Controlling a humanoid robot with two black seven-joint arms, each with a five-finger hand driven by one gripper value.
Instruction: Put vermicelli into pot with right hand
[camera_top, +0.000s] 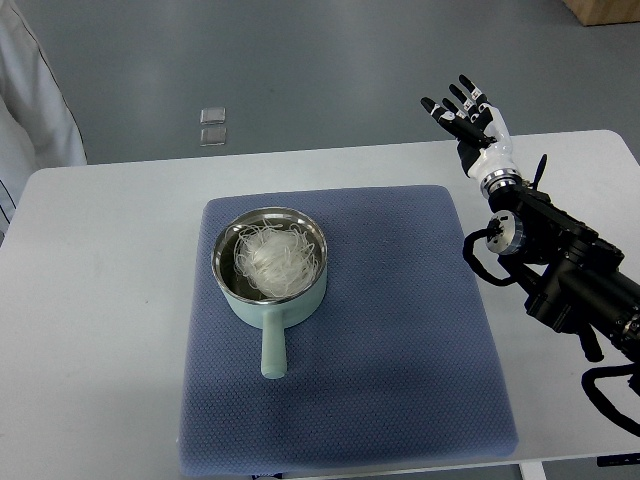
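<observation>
**Vermicelli sits in the pot, right hand up and empty at two o'clock**

And there it is, the vermicelli, a pale tangled nest lying right inside the pot, leaving a gap of shiny bare steel at the left of the bowl. The pot is mint green on the outside, and its stubby handle points straight down toward six o'clock, toward the robot's side of the table.

Under it, the blue mat, a textured quilted square, with the pot resting on its ten o'clock quarter, close to the top and left edges. The rest of the mat lies bare and flat.

Move out to two o'clock and here's the right hand, lifted clear of the mat and past its top right corner, over the far edge of the white table. Fingers spread and pointing up and away toward eleven o'clock, black tips fanned apart, nothing in the palm. It is well apart from the pot. The right arm runs back from the white wrist down to four o'clock, black joints and looped cables leaving the picture at the right edge.

Beyond the table at eleven o'clock, two small clear squares lie on the grey floor. At nine to ten o'clock, a white garment shows at the left edge.
</observation>
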